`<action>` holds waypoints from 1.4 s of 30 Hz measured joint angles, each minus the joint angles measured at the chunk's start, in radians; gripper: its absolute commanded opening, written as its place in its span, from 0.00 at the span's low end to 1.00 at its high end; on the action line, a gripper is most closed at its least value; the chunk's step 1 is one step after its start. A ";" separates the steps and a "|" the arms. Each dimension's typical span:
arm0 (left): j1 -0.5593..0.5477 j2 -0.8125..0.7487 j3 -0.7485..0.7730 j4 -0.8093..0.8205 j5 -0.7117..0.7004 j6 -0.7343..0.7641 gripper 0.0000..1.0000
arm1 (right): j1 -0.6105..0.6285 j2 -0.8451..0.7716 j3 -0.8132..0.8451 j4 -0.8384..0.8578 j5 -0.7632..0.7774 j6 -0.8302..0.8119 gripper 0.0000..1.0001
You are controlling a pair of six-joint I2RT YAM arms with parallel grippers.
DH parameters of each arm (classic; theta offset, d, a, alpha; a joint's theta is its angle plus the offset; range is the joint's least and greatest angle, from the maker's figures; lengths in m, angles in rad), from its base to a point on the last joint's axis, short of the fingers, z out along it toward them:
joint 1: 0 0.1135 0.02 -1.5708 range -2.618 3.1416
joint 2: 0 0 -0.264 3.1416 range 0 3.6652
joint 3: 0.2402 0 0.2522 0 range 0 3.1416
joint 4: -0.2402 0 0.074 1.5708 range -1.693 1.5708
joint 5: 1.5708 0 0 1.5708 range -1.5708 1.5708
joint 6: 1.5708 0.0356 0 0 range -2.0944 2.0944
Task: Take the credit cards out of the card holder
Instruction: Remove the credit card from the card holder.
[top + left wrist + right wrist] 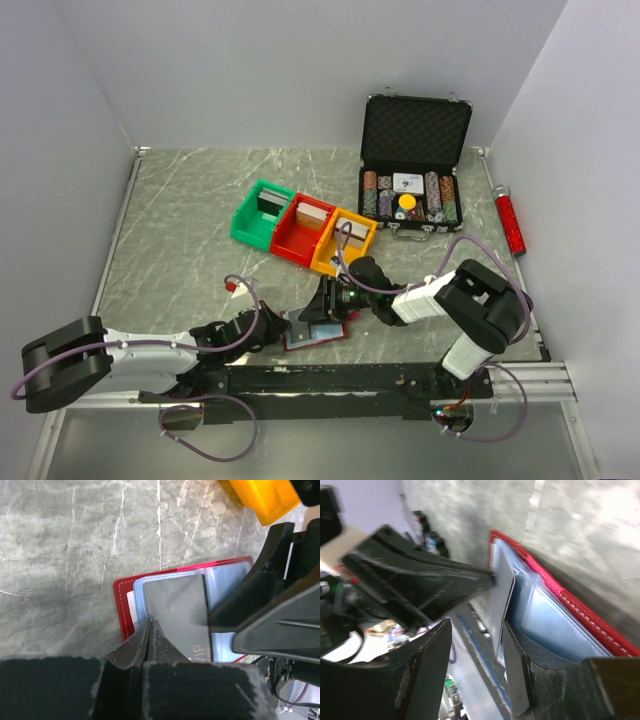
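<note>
We're seeing the card holder (322, 335) lying open on the bench (180, 230), near the front edge, btwn the two hands. Our left hand (151, 626) is fully closed, tips together. It's resting at the holder's clear sleeves (227, 582), just beside a dark grey credit card (180, 612). We can't tell whether it's pinching anything. The card, w/ "VIP" printed on it, is sticking partway out of the sleeves, and in the right wrist view its free edge is lifting off them. Our right hand (477, 630) is standing partly open around that card. One finger is touching the card and the other is sitting clear of it, so it isn't clamping. An orange bin (345, 240) is sitting just behind the right hand.
</note>
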 measured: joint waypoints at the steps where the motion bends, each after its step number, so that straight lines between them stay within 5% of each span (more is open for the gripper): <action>1: 0.000 0.002 0.001 0.001 -0.002 0.000 0.01 | -0.002 0.002 -0.003 0.024 -0.008 0.010 0.53; 12: -0.001 0.016 0.006 0.019 -0.005 0.000 0.01 | -0.001 0.022 -0.002 0.124 -0.035 0.033 0.51; 26: -0.008 0.015 0.006 0.024 0.011 0.000 0.01 | 0.007 0.026 0.047 -0.063 -0.015 -0.066 0.57; 42: -0.011 0.000 0.002 0.018 0.018 0.000 0.01 | 0.009 0.074 0.079 -0.077 -0.025 -0.081 0.61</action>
